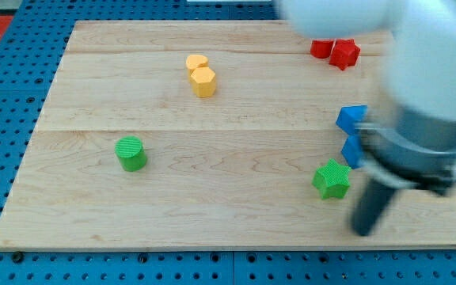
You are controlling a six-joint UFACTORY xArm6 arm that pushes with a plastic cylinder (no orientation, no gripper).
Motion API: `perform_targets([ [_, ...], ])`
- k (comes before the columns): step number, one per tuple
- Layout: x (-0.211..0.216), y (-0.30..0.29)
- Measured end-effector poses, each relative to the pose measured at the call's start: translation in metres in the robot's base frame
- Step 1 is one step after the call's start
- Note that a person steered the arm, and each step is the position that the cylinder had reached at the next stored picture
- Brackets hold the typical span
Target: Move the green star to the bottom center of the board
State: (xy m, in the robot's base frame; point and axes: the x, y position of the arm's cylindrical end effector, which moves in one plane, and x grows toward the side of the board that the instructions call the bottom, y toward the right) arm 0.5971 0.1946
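The green star [332, 179] lies on the wooden board [212, 158] at the lower right. My tip [363, 230] touches the board just below and to the right of the star, a short gap away from it. The arm's blurred grey body rises from the tip towards the view's top right and hides part of the board there.
A green cylinder [131, 153] stands at the left. Two yellow blocks [201, 75] sit together at the upper middle. Two red blocks [335, 51] are at the top right. Two blue blocks [352, 119] [351, 150] lie just above and right of the star, partly hidden by the arm.
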Motion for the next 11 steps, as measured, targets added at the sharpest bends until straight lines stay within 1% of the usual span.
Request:
perform_targets([
  [1,-0.046,0.059],
  [2,-0.068,-0.013],
  [3,-0.07,-0.124],
  [4,-0.042,-0.152],
  [5,-0.031,-0.078],
  [6,0.019,-0.106],
  [7,0.006,-0.149],
  [8,-0.055,-0.187],
  [9,-0.048,-0.179],
  [10,-0.016,-0.106],
  [11,0.02,-0.126],
])
